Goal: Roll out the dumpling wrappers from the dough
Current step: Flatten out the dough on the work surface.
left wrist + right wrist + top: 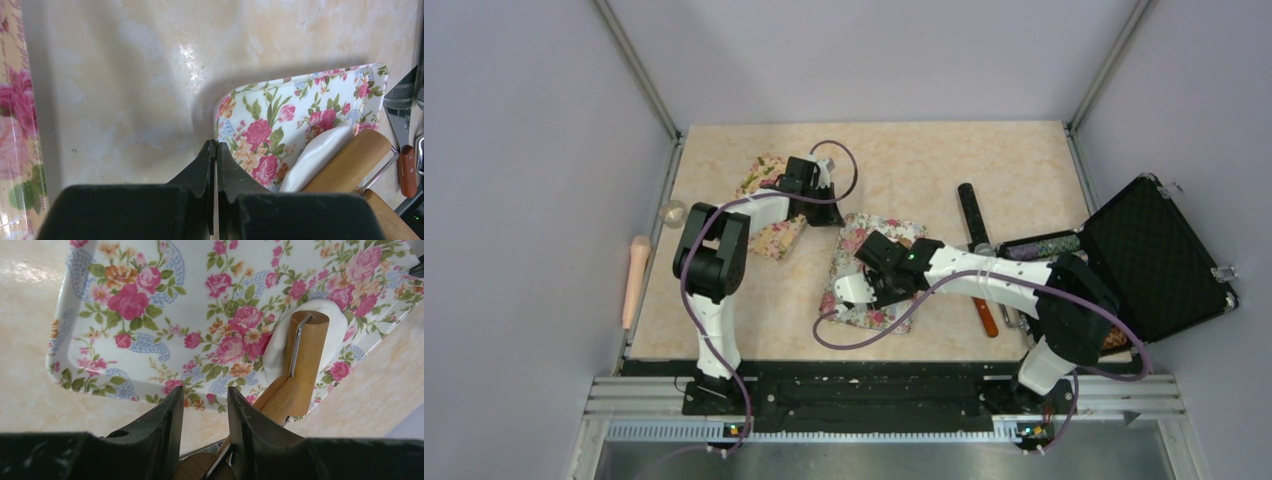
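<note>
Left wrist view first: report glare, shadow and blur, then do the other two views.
Left wrist: bright glare patch on the table, jaws soft and black. Right wrist: tray, dough and roller sharp, jaws blurred. Top external: even light, faint shadows, little glare.

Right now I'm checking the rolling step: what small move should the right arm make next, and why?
Probably push the roller forward across the dough. The right gripper grips its handle, the drum sits on the dough on the floral tray, and the dough looks thick, not a flat disc.
</note>
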`<state>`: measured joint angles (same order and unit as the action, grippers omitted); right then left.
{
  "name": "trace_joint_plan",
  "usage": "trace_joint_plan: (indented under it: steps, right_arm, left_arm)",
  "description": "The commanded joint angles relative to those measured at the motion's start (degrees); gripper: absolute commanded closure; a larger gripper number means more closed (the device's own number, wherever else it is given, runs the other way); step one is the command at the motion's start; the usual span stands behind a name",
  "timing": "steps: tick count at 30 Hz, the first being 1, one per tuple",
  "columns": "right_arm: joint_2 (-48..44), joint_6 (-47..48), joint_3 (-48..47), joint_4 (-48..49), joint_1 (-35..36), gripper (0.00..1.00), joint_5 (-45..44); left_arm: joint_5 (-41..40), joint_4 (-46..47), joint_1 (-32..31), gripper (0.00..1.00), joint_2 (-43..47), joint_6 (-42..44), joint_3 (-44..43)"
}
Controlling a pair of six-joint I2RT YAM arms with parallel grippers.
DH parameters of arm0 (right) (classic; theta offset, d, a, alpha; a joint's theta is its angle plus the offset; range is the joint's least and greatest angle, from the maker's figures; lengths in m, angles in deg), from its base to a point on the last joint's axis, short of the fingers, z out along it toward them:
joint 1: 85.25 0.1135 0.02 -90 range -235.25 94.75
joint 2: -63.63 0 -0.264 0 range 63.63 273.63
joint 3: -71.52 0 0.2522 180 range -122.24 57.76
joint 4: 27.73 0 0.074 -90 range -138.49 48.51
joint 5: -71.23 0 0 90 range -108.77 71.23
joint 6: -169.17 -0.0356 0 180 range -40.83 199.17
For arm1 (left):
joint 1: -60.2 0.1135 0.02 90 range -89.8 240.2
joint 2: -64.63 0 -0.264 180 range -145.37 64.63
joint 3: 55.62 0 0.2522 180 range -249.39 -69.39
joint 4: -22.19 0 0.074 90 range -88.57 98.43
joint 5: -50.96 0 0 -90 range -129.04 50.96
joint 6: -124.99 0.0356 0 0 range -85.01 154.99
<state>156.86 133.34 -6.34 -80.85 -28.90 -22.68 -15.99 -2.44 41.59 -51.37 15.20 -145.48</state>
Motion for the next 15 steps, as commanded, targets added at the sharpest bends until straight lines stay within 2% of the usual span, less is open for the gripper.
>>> trace_joint_plan:
  steps: [1,15]
  right_arm:
    - [-0.9,-4.3,2.9,-14.9,0.5,1.0,2.5]
    - [-1.9,-5.2,0.3,-11.2,0.3,1.0,-2.3]
  left_arm:
    - [-2.7,-2.2,0.1,1.0,-0.5,1.5,0.0]
    - [-2.6,-2.2,0.1,1.0,-0.5,1.5,0.0]
